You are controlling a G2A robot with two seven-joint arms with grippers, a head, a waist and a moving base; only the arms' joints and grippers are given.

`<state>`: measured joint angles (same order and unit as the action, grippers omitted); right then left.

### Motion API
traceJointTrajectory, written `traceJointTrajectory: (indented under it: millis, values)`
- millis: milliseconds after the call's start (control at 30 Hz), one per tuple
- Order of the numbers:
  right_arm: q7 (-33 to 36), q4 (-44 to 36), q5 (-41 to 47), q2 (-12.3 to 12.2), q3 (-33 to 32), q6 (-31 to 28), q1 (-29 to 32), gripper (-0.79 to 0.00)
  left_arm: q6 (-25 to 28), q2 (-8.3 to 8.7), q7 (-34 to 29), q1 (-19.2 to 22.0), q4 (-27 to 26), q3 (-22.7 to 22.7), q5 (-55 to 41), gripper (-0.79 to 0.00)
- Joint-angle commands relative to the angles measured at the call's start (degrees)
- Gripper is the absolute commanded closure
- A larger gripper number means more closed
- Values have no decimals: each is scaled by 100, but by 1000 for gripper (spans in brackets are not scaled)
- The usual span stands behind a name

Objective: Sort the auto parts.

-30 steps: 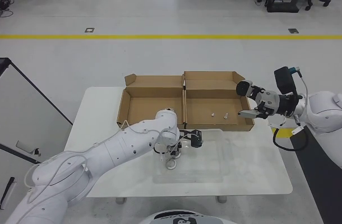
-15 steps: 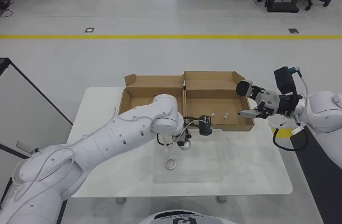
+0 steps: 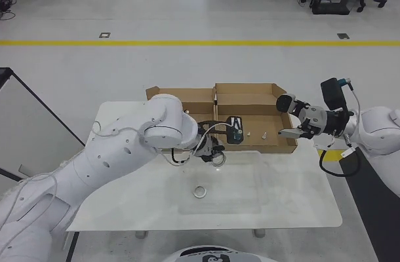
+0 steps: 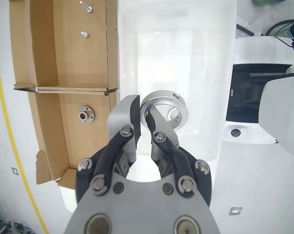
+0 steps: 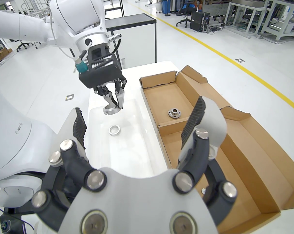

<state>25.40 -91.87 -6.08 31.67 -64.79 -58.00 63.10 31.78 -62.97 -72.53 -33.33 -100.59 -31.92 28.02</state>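
Left wrist view: left gripper [image 4: 143, 113] pinches a ring [image 4: 164, 102] over the tray [image 4: 211, 62] (another ring [image 3: 199, 192] lies inside). One box [image 4: 52, 132] holds a flange [image 4: 86, 115], the other box [image 4: 47, 49] two small parts [image 4: 85, 34], perhaps screws. Right gripper [image 5: 139, 108] gapes.

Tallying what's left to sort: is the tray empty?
No, a loose ring lies on the floor of the tray.

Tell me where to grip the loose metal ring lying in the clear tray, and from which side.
I'd pinch the wall of the ring, one finger in the bore and one outside, coming straight down from above: it lies flat, hole up, alone on the tray floor.
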Motion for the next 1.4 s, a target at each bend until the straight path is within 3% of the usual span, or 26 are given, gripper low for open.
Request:
traceJointTrajectory:
  millis: [0,233,567,1067,1367]
  values:
    - [0,0,0,0,0,0,0,-785,124,136,127,-126,-53,-291,-221,0]
    - [0,0,0,0,0,0,0,-785,242,492,530,-556,14,-1505,-1254,0]
    - [0,0,0,0,0,0,0,-785,447,810,743,-1124,340,-2907,-3533,0]
    - [0,0,0,0,0,0,0,-785,564,1116,566,-2299,-110,-4053,-6676,0]
    - [0,0,0,0,0,0,0,-785,687,1168,689,-2892,-476,-4455,-7943,0]
